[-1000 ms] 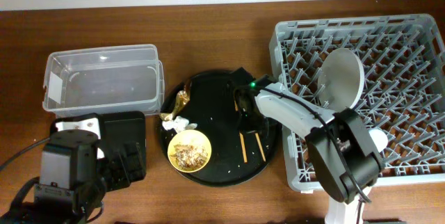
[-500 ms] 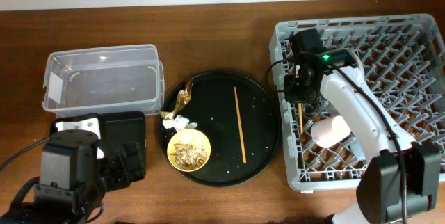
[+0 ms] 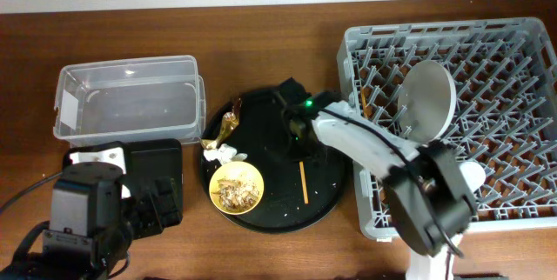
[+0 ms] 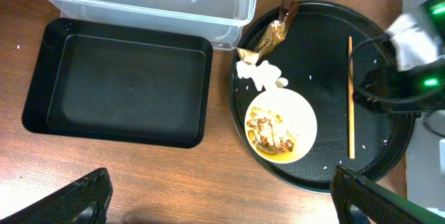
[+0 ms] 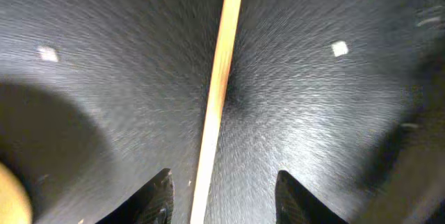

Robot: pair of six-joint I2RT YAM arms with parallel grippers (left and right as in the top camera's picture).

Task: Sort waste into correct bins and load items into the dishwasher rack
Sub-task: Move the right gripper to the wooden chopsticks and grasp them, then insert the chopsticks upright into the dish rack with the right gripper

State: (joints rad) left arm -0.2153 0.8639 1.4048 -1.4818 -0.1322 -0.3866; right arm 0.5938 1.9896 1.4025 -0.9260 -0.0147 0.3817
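My right gripper (image 3: 298, 136) is open, low over the round black tray (image 3: 270, 106). In the right wrist view one wooden chopstick (image 5: 219, 92) lies on the tray between my fingertips (image 5: 222, 203), nearer the left finger (image 5: 156, 196). Its lower end shows overhead (image 3: 303, 182). The yellow bowl (image 3: 237, 187) holds beige scraps. The gold wrapper (image 3: 228, 126) and white tissue (image 3: 222, 152) lie at the tray's left edge. The pale grey plate (image 3: 428, 97) stands in the grey rack (image 3: 435, 30). My left gripper (image 4: 226, 210) is open above bare table, near the black rectangular tray (image 4: 118, 88).
The clear tub (image 3: 129, 99) stands at the back left, just behind the black rectangular tray (image 3: 161, 163), which my left arm (image 3: 87, 219) partly covers. The rack fills the right side. A pale cup-like thing (image 3: 474, 176) lies in it, partly hidden by my right arm.
One second ago two chopsticks lay on the round tray. My right gripper went to the rack with one and has come back over the one left. The left arm has not moved.
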